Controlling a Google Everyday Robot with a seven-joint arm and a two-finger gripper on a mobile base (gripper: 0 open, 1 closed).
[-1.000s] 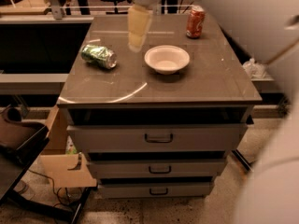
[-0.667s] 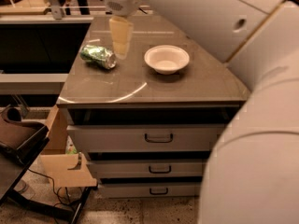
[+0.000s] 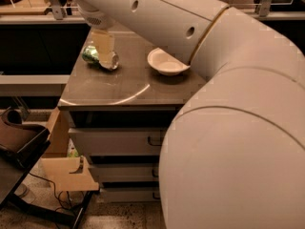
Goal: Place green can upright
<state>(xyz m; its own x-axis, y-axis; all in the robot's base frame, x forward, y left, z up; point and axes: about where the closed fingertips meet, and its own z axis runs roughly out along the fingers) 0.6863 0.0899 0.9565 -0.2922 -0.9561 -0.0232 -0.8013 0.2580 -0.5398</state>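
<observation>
The green can (image 3: 93, 55) lies on its side at the far left of the grey cabinet top (image 3: 128, 87), its silver end (image 3: 112, 61) facing front right. My gripper (image 3: 105, 50) hangs from the big white arm (image 3: 190, 27) and reaches down right over the can, overlapping its right half. Whether it touches the can does not show. The orange-red soda can is hidden behind the arm.
A white bowl (image 3: 164, 62) sits on the top, right of the can, partly under the arm. The cabinet has drawers (image 3: 119, 140) below. A cardboard box (image 3: 66, 171) and a dark chair (image 3: 19, 140) stand on the floor at left. A railing runs behind.
The gripper has moved left from near the bowl and come down over the green can. The arm now fills the right of the view and hides the orange-red can. The can has not moved.
</observation>
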